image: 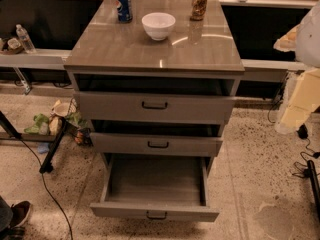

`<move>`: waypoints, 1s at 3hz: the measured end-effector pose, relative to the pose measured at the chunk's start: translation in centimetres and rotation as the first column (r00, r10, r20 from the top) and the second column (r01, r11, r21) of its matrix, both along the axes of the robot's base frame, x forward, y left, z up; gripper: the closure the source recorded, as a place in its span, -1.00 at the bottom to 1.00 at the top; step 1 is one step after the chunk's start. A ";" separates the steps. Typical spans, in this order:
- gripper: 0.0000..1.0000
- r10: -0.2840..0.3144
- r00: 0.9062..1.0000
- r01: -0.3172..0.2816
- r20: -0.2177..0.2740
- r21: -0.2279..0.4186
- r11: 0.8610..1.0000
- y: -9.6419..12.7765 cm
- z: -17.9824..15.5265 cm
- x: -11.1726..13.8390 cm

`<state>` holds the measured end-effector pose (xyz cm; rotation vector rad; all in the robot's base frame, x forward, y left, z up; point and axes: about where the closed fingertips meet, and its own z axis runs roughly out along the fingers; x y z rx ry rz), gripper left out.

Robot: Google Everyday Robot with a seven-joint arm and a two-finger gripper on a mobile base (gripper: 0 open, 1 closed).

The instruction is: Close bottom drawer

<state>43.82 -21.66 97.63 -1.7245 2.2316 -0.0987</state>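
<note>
Bottom drawer (155, 191) is pulled way out, low on the cabinet (125, 49). Gripper (296, 111) hangs off right, well apart; it's fully open. Approach stage, I reckon: get to the front panel, push straight in.

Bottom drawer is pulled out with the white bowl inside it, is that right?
No. The camera view shows the pulled-out bottom drawer empty; the white bowl sits on the cabinet top. The tool hangs at the right edge, clear of the drawer.
</note>
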 end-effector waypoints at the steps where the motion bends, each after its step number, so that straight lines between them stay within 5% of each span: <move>1: -1.00 0.000 1.000 0.000 0.000 0.000 1.000 0.0 0.0 0.0; 2: -1.00 0.022 1.000 -0.022 0.005 0.035 0.999 0.9 -2.3 0.1; 3: -1.00 0.043 0.999 -0.044 0.010 0.086 0.995 2.5 -8.0 -0.2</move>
